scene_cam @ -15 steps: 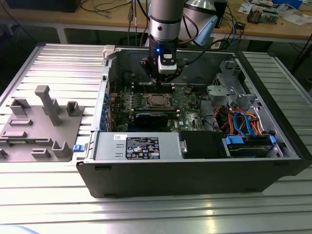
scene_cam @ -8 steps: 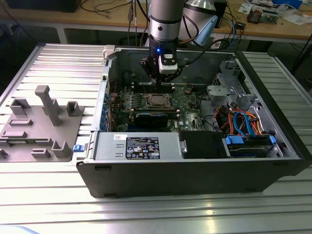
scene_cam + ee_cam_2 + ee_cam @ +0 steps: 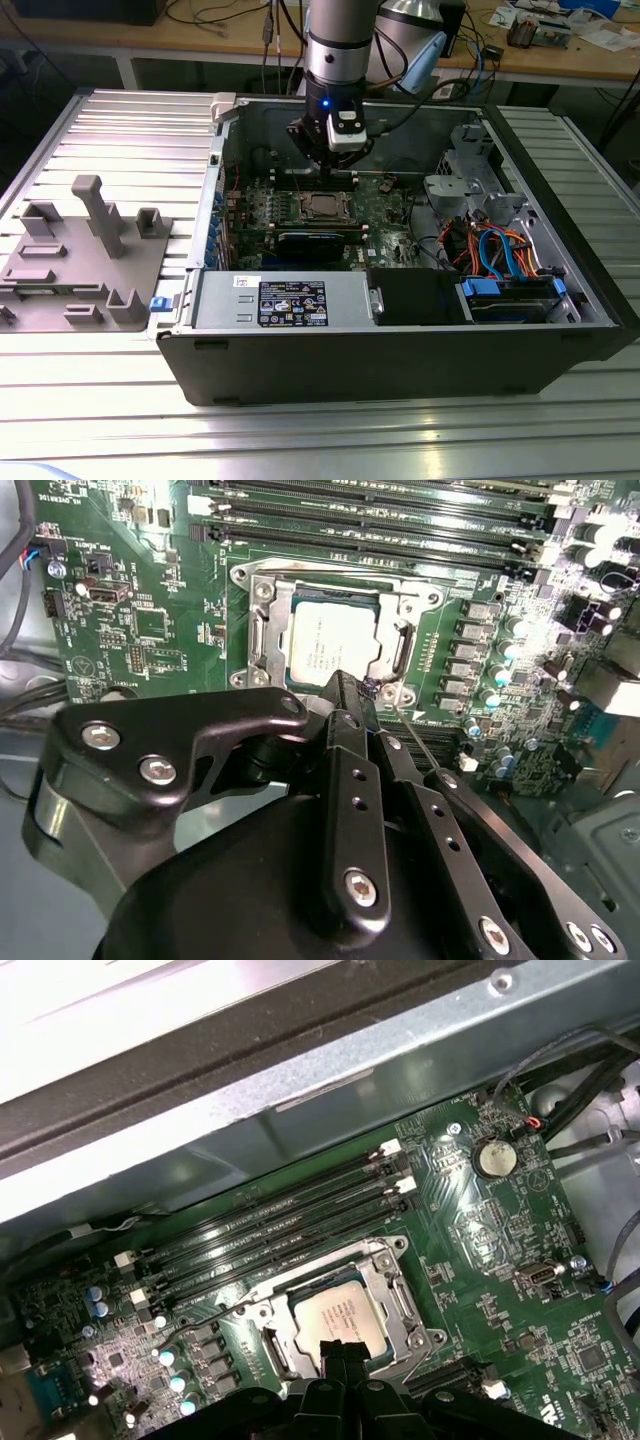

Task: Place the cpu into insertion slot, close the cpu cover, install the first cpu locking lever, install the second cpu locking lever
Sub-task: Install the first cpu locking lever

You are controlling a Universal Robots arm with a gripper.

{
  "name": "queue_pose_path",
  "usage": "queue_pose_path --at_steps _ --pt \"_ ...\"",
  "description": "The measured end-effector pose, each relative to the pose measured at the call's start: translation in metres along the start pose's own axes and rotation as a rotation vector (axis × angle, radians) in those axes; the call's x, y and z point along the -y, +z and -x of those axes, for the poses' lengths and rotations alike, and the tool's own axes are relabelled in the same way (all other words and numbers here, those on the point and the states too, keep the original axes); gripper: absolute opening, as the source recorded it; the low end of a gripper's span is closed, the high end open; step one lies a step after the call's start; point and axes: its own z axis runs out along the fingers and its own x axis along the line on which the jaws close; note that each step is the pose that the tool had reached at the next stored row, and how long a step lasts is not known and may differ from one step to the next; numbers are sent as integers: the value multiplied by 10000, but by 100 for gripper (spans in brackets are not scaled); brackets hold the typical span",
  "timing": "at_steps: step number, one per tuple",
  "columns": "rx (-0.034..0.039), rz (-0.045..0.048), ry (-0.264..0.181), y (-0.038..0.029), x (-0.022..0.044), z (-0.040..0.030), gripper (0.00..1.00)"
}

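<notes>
Bright room light glares off the ribbed metal table point(image 3: 400, 440), leaving the computer case point(image 3: 400, 360) interior dim and shadowed.

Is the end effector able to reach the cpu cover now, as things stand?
Probably yes. The end effector hangs close above the cover edge, nothing stands between them, and the case is open on top.

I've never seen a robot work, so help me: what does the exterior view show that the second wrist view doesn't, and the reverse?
Exterior view adds: the whole open dark metal computer case, a grey plastic fixture tray on the exterior view's left, blue and orange cables. Second wrist view adds: long dark memory slots up close. Shared: the black tool near the silvery square cpu in its metal-rimmed socket on the green circuit board.
</notes>
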Motion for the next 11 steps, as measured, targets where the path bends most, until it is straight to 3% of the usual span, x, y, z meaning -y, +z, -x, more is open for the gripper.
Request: queue_pose_path --at_steps 11 --pt "-4 6 -776 0 0 0 11"
